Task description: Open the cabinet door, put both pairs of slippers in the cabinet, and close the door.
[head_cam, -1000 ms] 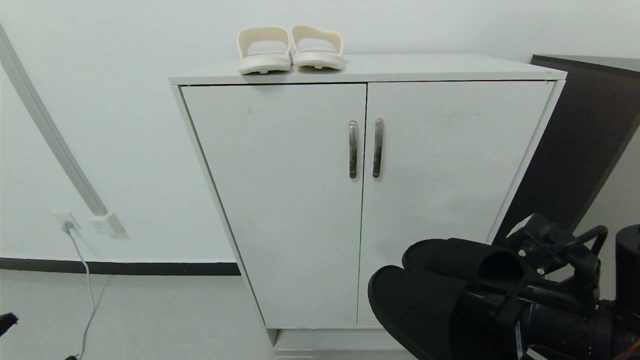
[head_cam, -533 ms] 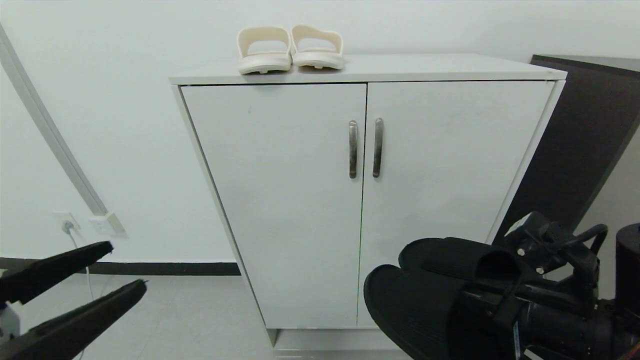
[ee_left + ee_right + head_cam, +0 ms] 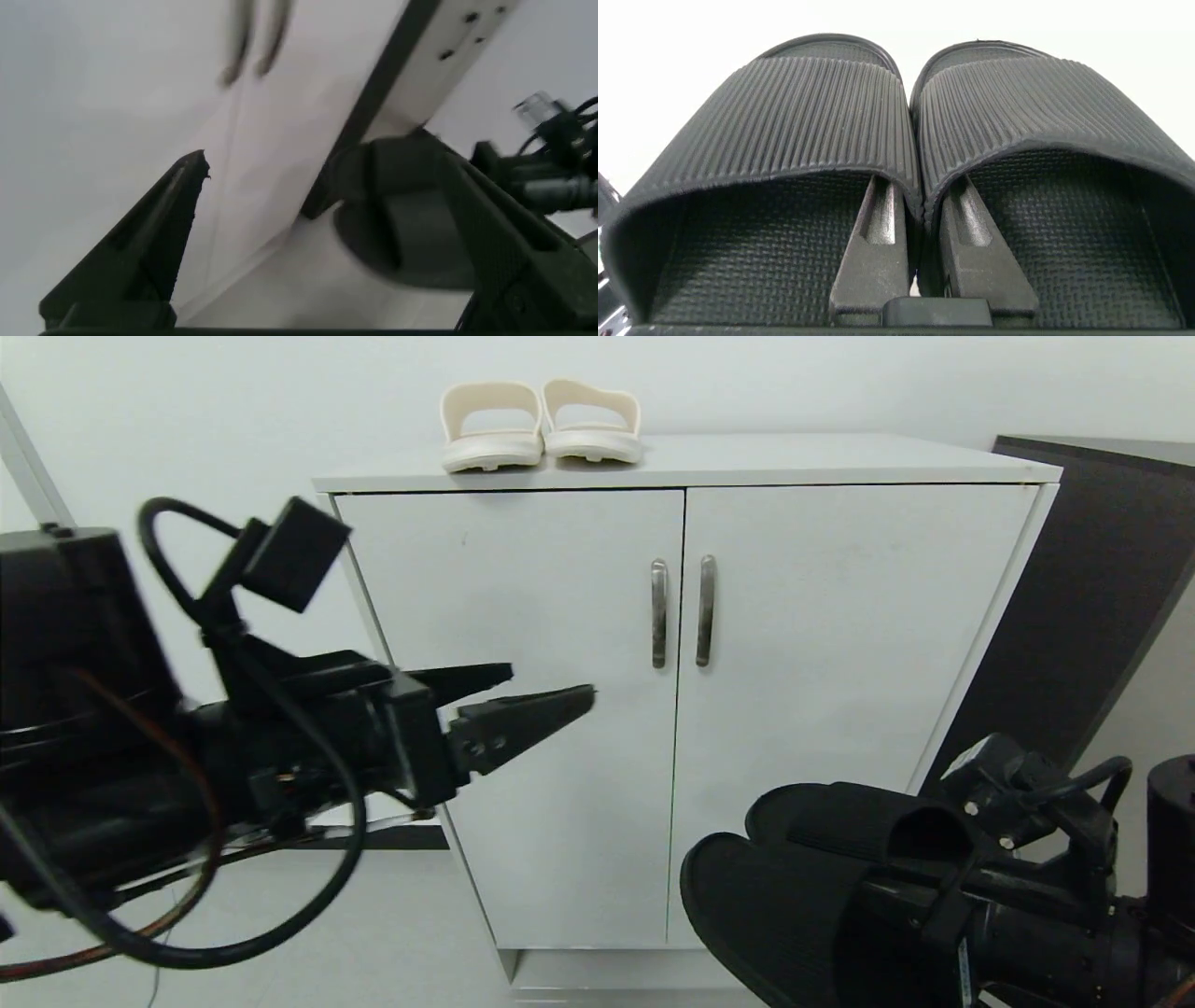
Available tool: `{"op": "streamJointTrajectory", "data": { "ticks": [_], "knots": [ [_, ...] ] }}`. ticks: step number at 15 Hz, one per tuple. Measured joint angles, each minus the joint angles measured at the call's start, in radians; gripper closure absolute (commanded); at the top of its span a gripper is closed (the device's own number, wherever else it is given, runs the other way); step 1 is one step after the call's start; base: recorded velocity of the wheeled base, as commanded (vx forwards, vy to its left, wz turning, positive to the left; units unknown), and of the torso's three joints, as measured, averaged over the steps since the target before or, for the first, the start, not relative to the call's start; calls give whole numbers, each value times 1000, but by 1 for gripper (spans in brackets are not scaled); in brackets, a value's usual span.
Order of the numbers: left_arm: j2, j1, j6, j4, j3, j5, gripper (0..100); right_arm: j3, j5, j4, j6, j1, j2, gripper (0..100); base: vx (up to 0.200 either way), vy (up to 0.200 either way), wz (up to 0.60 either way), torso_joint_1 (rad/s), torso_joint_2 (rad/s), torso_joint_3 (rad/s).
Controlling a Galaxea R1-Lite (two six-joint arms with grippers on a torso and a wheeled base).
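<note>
The white cabinet stands with both doors shut, its two metal handles side by side at the middle seam. A cream pair of slippers rests on its top, towards the left. My left gripper is open in front of the left door, below and left of the handles; the left wrist view shows its fingers spread, with the handles blurred beyond. My right gripper is shut on the black pair of slippers, one finger in each, low before the right door.
A dark panel stands against the cabinet's right side. A white wall lies behind and to the left, with grey floor at the cabinet's foot. The black slippers also appear past my left fingers.
My left arm has swung up from the lower left edge to the front of the left door, gripper open. The right arm with the black slippers has barely moved.
</note>
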Motion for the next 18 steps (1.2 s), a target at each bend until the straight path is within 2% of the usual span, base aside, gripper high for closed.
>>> {"op": "streamJointTrajectory", "data": {
  "ticks": [2,4,5,7,9,10,12,14,16,18],
  "knots": [
    [125,-68,-2,-37,-95,1,0,3,0,2,0,0,1,100,0,0,0,0,0,0],
    [209,-107,-3,-20,-195,-15,0,3,0,2,0,-1,3,100,0,0,0,0,0,0],
    [240,-118,-4,20,-243,-40,0,4,1,2,0,0,5,100,0,0,0,0,0,0],
    [285,-123,-20,120,-338,-136,0,6,1,2,0,-1,6,100,0,0,0,0,0,0],
    [316,-118,-123,130,-402,-210,0,7,1,2,0,0,7,100,0,0,0,0,0,0],
    [336,-117,-150,132,-441,-223,0,8,1,2,-2,-1,7,100,0,0,0,0,0,0],
    [375,-114,-170,136,-503,-222,0,8,0,2,-2,-1,6,100,0,0,0,0,0,0],
    [406,-114,-173,136,-548,-199,0,8,0,2,-2,-1,5,100,0,0,0,0,0,0],
    [433,-114,-173,137,-584,-108,0,8,0,2,-2,-1,6,100,0,0,0,0,0,0],
    [452,-116,-170,138,-611,-45,0,8,0,2,-2,-1,7,100,0,0,0,0,0,0]
  ]
}}
